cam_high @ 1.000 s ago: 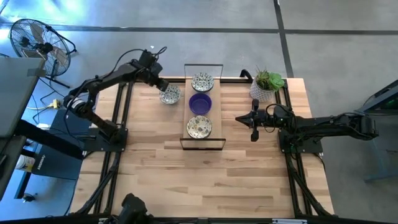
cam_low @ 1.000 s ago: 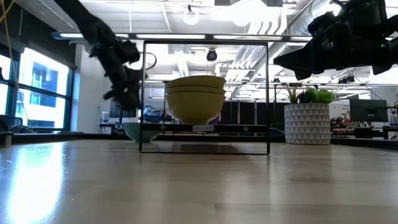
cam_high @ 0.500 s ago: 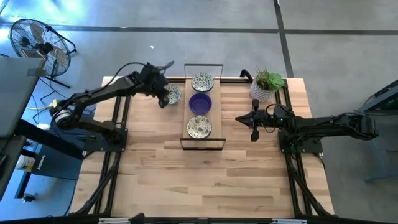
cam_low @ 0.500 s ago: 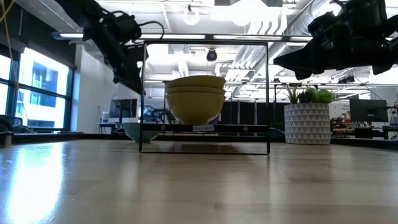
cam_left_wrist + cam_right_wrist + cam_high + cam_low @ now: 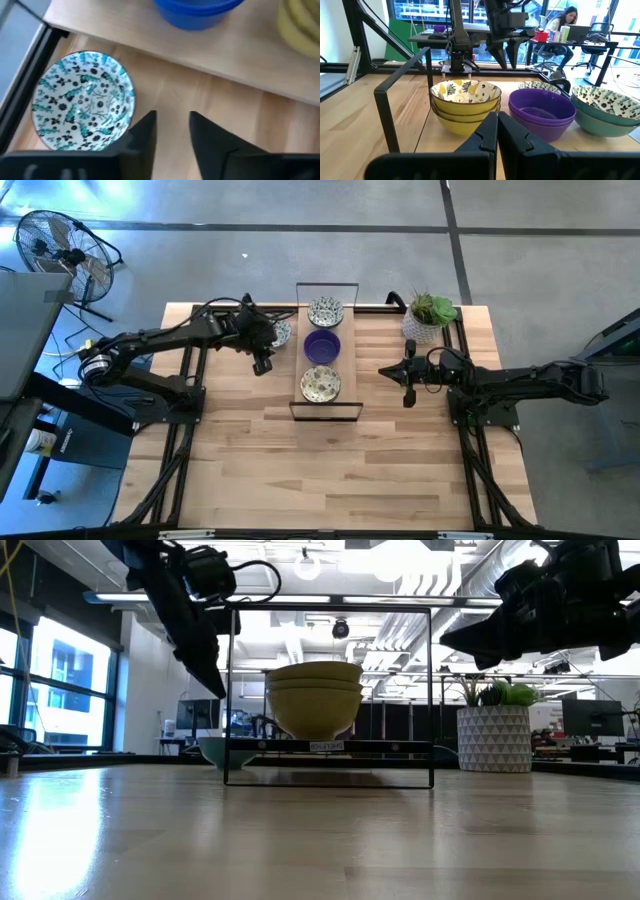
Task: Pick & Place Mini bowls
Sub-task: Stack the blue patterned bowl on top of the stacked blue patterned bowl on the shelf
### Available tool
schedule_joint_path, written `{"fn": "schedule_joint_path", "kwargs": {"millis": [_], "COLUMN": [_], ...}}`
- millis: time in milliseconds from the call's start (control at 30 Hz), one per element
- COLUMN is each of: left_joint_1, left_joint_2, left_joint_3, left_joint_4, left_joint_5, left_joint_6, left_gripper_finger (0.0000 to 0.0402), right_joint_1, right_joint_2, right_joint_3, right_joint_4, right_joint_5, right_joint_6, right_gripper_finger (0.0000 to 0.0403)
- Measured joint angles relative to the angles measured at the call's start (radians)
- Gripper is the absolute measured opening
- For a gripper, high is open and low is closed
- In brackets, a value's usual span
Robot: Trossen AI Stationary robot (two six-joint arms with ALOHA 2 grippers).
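Upper centre of the high view, I've got the left gripper (image 5: 262, 364) over the bench (image 5: 330, 470), fingers (image 5: 142, 132) apart w/ nothing between them. The loose speckled mini bowl (image 5: 279, 332) sits on the bench just beside it, toward the frame top, next to the rack (image 5: 327, 408) holding the other bowls (image 5: 321, 346). Left arm's nearest by far. Right gripper (image 5: 408, 396) is closed, empty, parked right of the rack. A round bowl has no long axis, so any rim approach works imo.
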Motion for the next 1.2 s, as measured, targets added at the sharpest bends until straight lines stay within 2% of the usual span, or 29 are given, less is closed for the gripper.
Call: {"fn": "schedule_joint_path", "kwargs": {"millis": [100,233,433,600,967,1067,1200], "left_joint_1": [0.019,0.092,0.097,0.099,0.099,0.099,0.099], "left_joint_2": [-0.001,-0.001,-0.003,0.026,0.152,0.16,0.171], "left_joint_3": [-0.067,-0.169,-0.185,-0.185,-0.185,-0.185,-0.185], "left_joint_4": [0.057,0.138,0.23,0.246,0.331,0.329,0.326], "left_joint_5": [-0.049,-0.047,-0.052,-0.082,-0.151,-0.158,-0.158], "left_joint_6": [0.023,0.037,0.108,0.222,0.259,0.259,0.26], "left_gripper_finger": [0.0148,0.0195,0.0228,0.0223,0.0191,0.0172,0.0123], "right_joint_1": [0.0,0.0,0.0,0.0,0.0,0.0,0.0], "right_joint_2": [0.0,0.0,0.0,0.0,0.0,0.0,0.0], "right_joint_3": [0.0,0.0,0.0,0.0,0.0,0.0,0.0], "right_joint_4": [-0.006,-0.014,-0.013,-0.013,-0.013,-0.013,-0.013], "right_joint_5": [0.0,0.0,0.009,0.02,0.016,0.016,0.016], "right_joint_6": [0.0,0.0,-0.01,-0.018,-0.018,-0.018,-0.019], "right_gripper_finger": [0.0,0.0,0.0,0.0,0.0,0.0,0.0]}}
